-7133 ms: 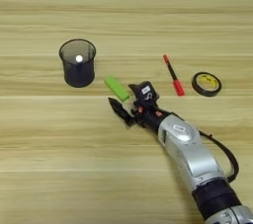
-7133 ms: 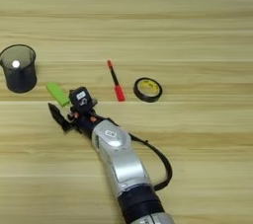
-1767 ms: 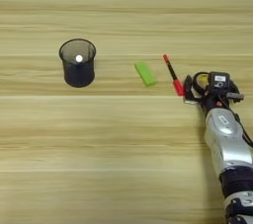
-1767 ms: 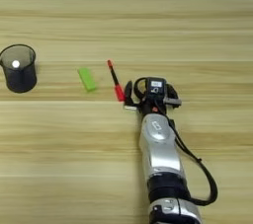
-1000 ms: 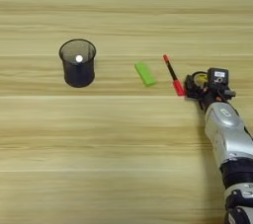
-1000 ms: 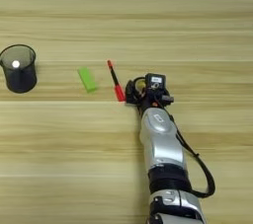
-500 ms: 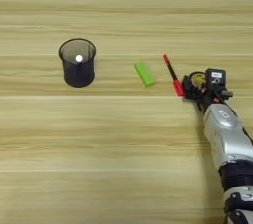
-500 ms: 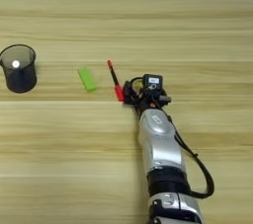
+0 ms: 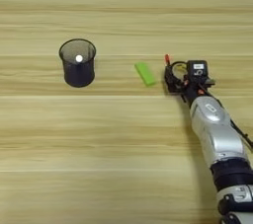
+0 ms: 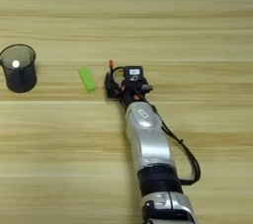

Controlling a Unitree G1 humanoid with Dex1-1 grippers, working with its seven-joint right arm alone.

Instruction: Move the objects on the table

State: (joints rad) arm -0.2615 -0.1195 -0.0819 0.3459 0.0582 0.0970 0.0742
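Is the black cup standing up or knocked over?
Standing up. The black mesh cup shows its round open rim on top, and its base rests on the wooden table.

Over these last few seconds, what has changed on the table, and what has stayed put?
The arm swung from the green block over to the right, then eased left, so its tool now sits over the red pen, hiding most of it. The green block ended up further right and a little further up the table. The tape roll is now held in the gripper. The black mesh cup stayed where it was.
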